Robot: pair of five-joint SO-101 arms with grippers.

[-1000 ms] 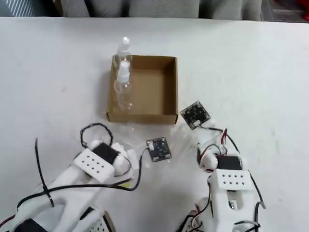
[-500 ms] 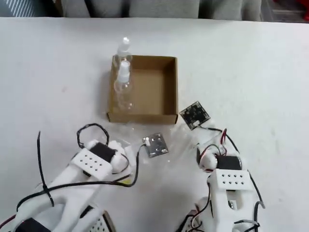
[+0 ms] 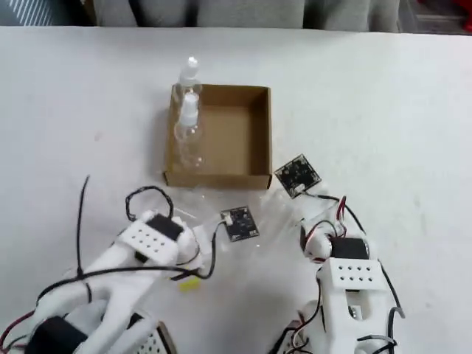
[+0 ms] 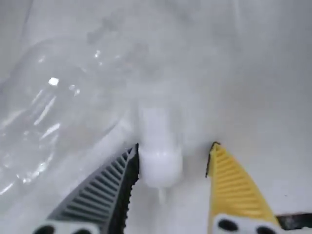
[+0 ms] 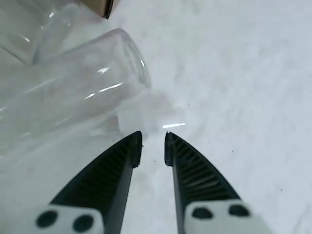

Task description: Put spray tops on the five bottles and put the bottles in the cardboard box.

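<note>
The box (image 3: pixel 234 140) holds one bottle (image 3: pixel 187 136) with its spray top on, standing by the left wall. A second bottle (image 3: pixel 189 75) stands at the box's far left corner; I cannot tell whether it is inside or just outside. The rest lie on the table (image 3: pixel 383 110) just in front of the box.

The left gripper (image 4: pixel 174 148) has its fingers open on either side of a loose white spray top (image 4: pixel 158 158), the grey finger right beside it and the yellow one apart. The right gripper (image 5: pixel 152 140) has its fingers barely parted and holds nothing, with the tips just short of a lying bottle (image 5: pixel 83 92).

These bottles look thin, light and smooth. They would likely roll, slip or dent, so the stiffer top or neck seems the better hold.

From above, the lying bottles are faint glints. The wrist views show them plainly, while the high view shows how the box is filled.
</note>
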